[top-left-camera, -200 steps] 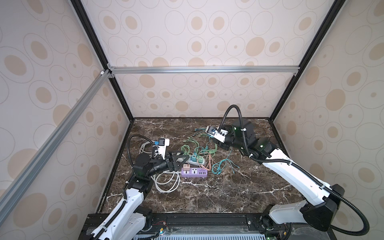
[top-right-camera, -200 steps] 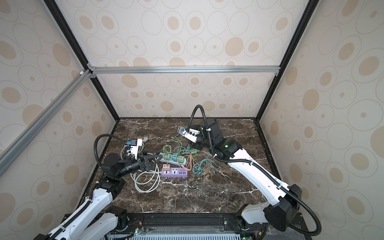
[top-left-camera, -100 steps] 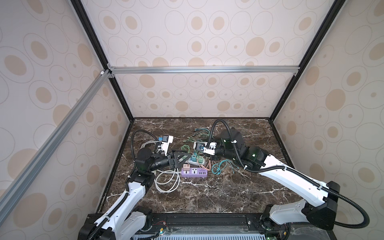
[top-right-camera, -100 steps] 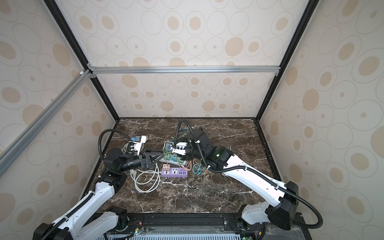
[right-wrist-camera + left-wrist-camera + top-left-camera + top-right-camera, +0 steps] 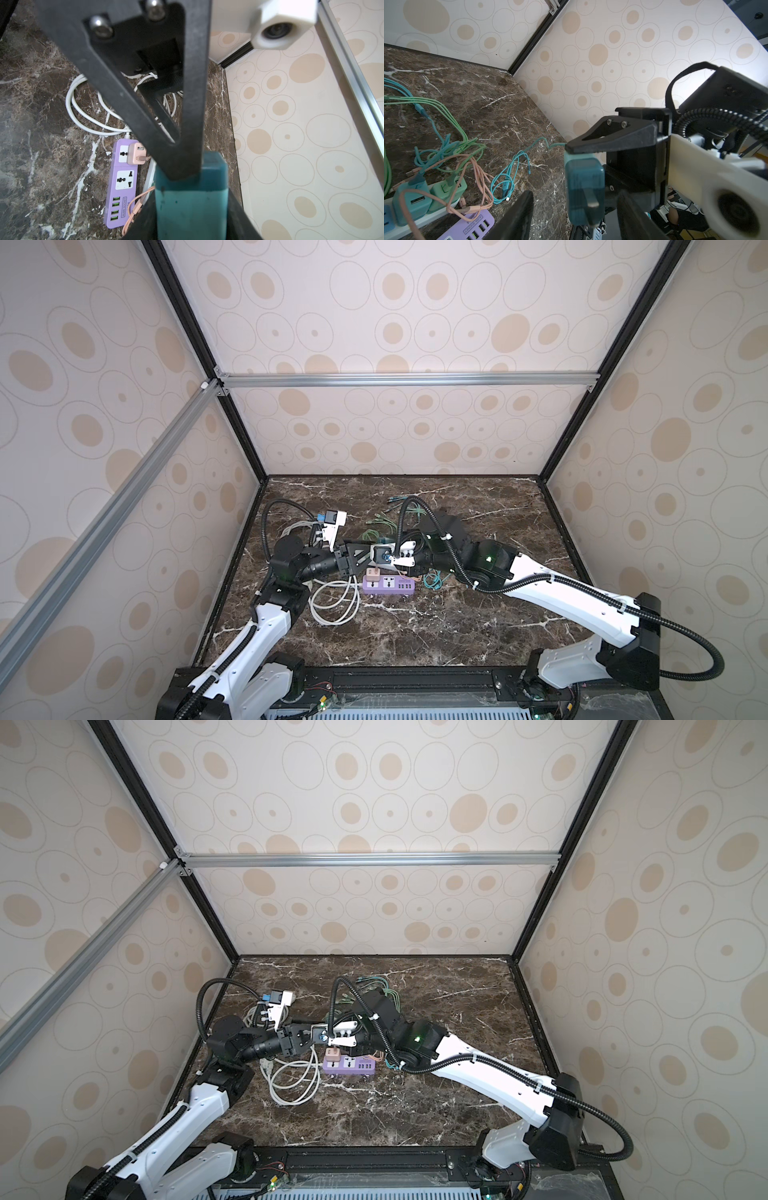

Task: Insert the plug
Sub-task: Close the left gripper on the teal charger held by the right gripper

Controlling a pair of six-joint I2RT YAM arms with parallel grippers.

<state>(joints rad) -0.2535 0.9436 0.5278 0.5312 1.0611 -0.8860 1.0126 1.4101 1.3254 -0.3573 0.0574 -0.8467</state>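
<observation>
Dark marble tabletop (image 5: 457, 626) below us, white veins running across it; around it, walls papered in beige spots and rings (image 5: 415, 323); black corner posts (image 5: 582, 406) frame the booth, and a silver rail (image 5: 407, 379) crosses the back wall. On the marble, a white cable (image 5: 293, 1100) lies coiled in loose loops toward the left; further back, green leads (image 5: 394, 500) point toward the rear wall. Up close in the left wrist view, a white power strip (image 5: 425, 218) carries a teal charger (image 5: 411, 199) and a green charger (image 5: 446, 191) side by side; a pink lead (image 5: 473, 207) drapes across the teal one; behind them, green and teal cords (image 5: 446, 148) sit in a tangle.
</observation>
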